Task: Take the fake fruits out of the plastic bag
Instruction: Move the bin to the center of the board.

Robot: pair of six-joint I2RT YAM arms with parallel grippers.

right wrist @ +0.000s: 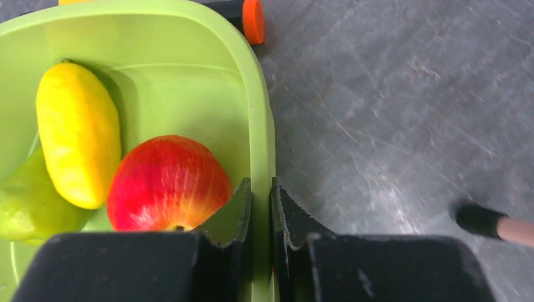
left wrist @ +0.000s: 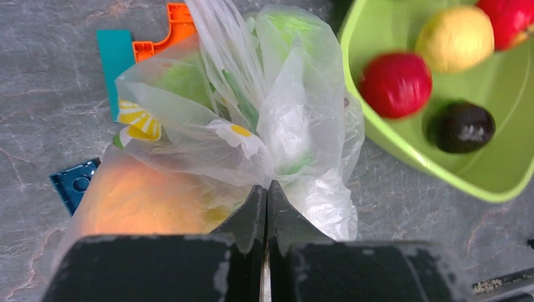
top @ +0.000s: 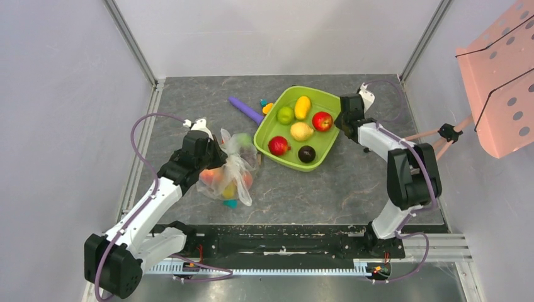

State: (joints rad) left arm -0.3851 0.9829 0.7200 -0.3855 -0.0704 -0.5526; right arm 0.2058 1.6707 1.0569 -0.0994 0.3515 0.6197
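Observation:
The clear plastic bag (top: 232, 170) lies left of the green tray (top: 325, 102), with fake fruits inside: a peach-orange one (left wrist: 145, 201) and green ones (left wrist: 179, 78). My left gripper (top: 213, 153) is shut on the bag's bunched film (left wrist: 267, 157). The tray (right wrist: 182, 63) holds a red apple (top: 322, 120), a yellow fruit (top: 303, 107), a green one (top: 286, 115), a pale yellow one (top: 301, 131), a red one (top: 278, 145) and a dark one (top: 306, 153). My right gripper (top: 345, 121) is shut on the tray's right rim (right wrist: 261, 157), next to the red apple (right wrist: 167, 182).
A long purple stick (top: 245, 109) lies behind the tray's left corner. Small orange (left wrist: 176, 22) and teal blocks (left wrist: 75, 182) lie on the table by the bag. A pink perforated panel (top: 500, 75) hangs at the far right. Walls close in on the table's sides.

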